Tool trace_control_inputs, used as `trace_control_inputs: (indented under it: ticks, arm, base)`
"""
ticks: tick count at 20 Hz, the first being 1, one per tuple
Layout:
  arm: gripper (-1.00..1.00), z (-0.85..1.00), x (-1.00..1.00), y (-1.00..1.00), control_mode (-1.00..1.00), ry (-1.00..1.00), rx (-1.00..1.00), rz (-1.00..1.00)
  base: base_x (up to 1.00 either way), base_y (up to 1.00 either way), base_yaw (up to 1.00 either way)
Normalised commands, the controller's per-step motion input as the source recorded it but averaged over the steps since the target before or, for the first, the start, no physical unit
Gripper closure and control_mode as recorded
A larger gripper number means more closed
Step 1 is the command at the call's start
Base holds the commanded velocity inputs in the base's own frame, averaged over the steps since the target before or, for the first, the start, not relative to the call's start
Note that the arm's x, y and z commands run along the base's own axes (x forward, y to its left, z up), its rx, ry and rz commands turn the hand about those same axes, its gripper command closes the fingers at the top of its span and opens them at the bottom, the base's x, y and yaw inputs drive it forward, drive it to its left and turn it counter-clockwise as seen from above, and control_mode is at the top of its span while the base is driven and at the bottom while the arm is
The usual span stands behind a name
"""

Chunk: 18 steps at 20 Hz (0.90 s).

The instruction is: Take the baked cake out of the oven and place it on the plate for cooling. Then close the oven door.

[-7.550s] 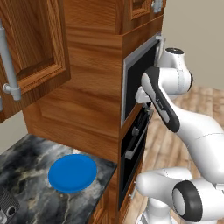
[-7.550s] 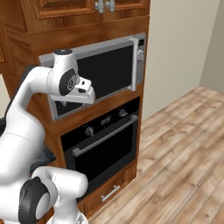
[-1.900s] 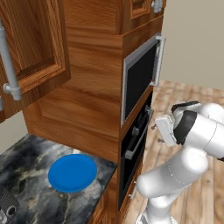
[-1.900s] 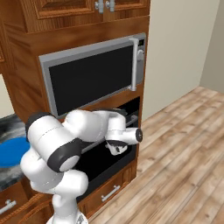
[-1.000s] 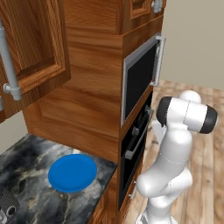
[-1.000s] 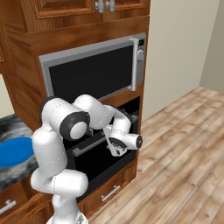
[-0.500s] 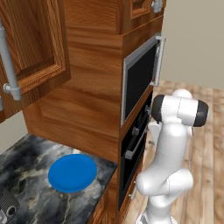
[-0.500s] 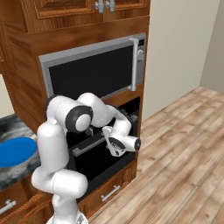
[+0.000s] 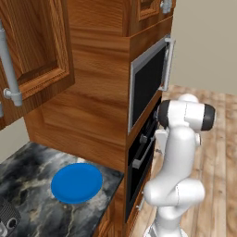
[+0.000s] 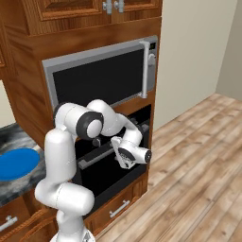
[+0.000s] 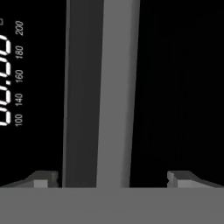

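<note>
left base view: the oven (image 9: 144, 152) sits low in the wooden column, under the microwave (image 9: 149, 81). its oven door (image 9: 139, 173) is shut, so the baked cake is presumably behind it. the arm bends in against the door front. the plate (image 9: 77, 182) lies on the marble tabletop (image 9: 28, 203), off to the left of the oven and well apart from the arm.

right base view: the handle (image 10: 97, 157) runs level across the top of the door, and the tool (image 10: 124, 152) is right at it, near its right part, facing the door.

hand view: this view is rolled, so the handle (image 11: 103, 92) reads as a grey bar from top to bottom. it passes between the two fingertips (image 11: 43, 178), about midway. the tool is spread wide and grips nothing; closing would likely pinch across the bar's short width.
</note>
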Motion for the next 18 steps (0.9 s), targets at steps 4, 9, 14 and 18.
trace_control_inputs:
  ticks: [4,9,14,18]
  arm:
    - [-1.0,-0.14,0.2,0.06,-1.0,0.0,0.0,0.0]
    - [-1.0,-0.16,0.22,0.05,-1.0,0.0,0.0,0.0]
    - [-1.0,-0.22,0.17,0.03,-1.0,0.0,0.0,0.0]
    - [-1.0,-0.2,0.14,0.0,-1.0,0.0,0.0,0.0]
  base:
    - [0.0,0.0,0.0]
    - [0.0,0.0,0.0]
    - [0.0,0.0,0.0]
    - [0.0,0.0,0.0]
